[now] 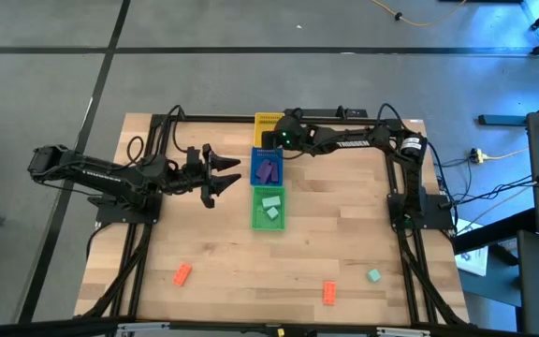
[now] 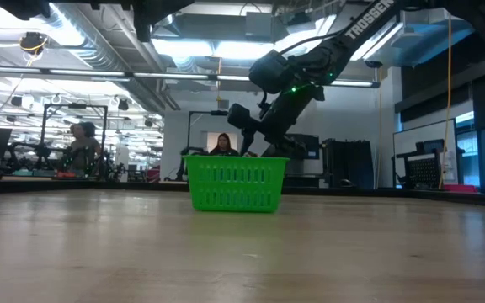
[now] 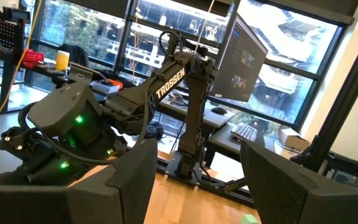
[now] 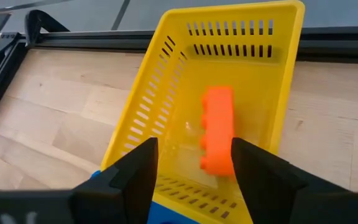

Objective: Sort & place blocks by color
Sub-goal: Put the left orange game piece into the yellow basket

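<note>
My right gripper is open over the yellow basket at the far middle of the table. An orange block lies flat on the basket's floor, just beyond the fingertips, and the fingers stand wider than the block. In the high view, purple blocks lie in the blue basket and teal blocks lie in the green basket. Two orange blocks and a teal block lie on the table near its front edge. My left gripper waits open, left of the baskets.
The three baskets stand in a row from the far edge toward the table's middle; the green basket is nearest in the low view. Black frame rails run along both sides of the wooden table. People sit in the room beyond.
</note>
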{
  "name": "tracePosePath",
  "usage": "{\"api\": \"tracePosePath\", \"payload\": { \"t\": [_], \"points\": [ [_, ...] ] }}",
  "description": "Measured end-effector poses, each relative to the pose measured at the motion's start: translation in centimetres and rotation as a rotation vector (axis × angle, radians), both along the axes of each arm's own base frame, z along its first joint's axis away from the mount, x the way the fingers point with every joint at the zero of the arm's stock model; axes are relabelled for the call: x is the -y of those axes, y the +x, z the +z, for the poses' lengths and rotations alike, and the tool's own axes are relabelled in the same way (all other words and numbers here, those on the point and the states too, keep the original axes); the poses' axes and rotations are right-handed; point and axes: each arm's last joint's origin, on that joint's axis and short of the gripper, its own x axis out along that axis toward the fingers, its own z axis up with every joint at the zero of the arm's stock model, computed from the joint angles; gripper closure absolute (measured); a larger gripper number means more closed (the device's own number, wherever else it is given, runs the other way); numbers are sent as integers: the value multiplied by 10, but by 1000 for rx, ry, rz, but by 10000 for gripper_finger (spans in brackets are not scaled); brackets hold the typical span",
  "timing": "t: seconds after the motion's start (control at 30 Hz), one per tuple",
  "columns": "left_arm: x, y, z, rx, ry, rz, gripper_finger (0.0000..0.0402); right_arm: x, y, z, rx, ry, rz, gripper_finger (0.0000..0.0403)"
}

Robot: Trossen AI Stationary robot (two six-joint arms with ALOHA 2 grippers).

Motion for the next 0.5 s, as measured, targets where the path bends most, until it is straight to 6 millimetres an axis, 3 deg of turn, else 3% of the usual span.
{"api": "tracePosePath", "payload": {
  "t": [0.23, 0.37, 0.5],
  "points": [
    [0, 0, 0, 0, -3, 0, 179, 2, -3, 14, 15, -25, 52, 195],
    [0, 0, 0, 1, -3, 0, 179, 1, -14, 45, 2, -98, 171, 195],
    [0, 0, 0, 0, -2, 0, 179, -15, -35, 84, -93, -175, 376, 195]
  ]
}}
